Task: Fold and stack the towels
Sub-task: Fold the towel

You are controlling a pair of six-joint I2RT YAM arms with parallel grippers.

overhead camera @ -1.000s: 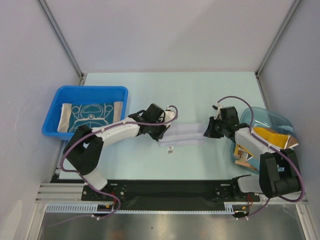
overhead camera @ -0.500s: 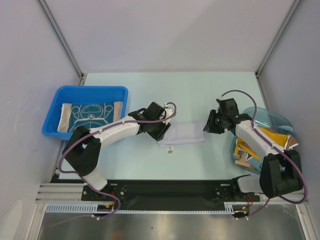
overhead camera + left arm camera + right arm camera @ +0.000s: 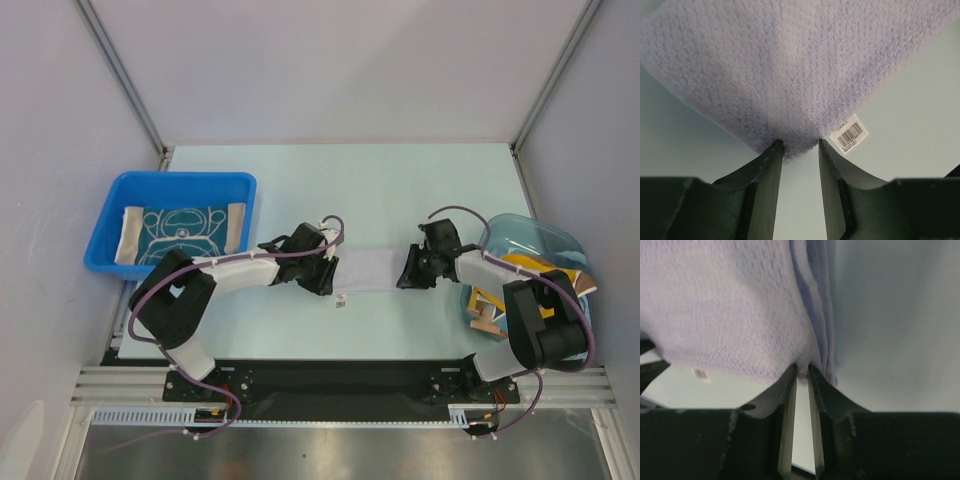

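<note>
A pale lavender towel point(image 3: 368, 268) lies as a narrow strip on the table, stretched between my two grippers. My left gripper point(image 3: 325, 276) is part open at its left end; in the left wrist view the towel point(image 3: 790, 65) bunches between the tips of the left gripper point(image 3: 800, 145), with a barcode label point(image 3: 849, 133) beside them. My right gripper point(image 3: 405, 273) is shut on its right end; in the right wrist view the layered towel edge point(image 3: 725, 305) is pinched in the right gripper point(image 3: 803, 367). A teal towel with white swirls point(image 3: 182, 228) lies in the blue bin point(image 3: 180, 178).
A clear blue tub point(image 3: 530, 232) at the right holds a brown and yellow towel point(image 3: 545, 270) and other cloths. The blue bin stands at the left. Grey walls enclose the pale table point(image 3: 340, 185) on three sides.
Both grippers have moved nearer the table's front edge and lower. The lavender towel now looks like a narrower, flatter strip pulled between them.
</note>
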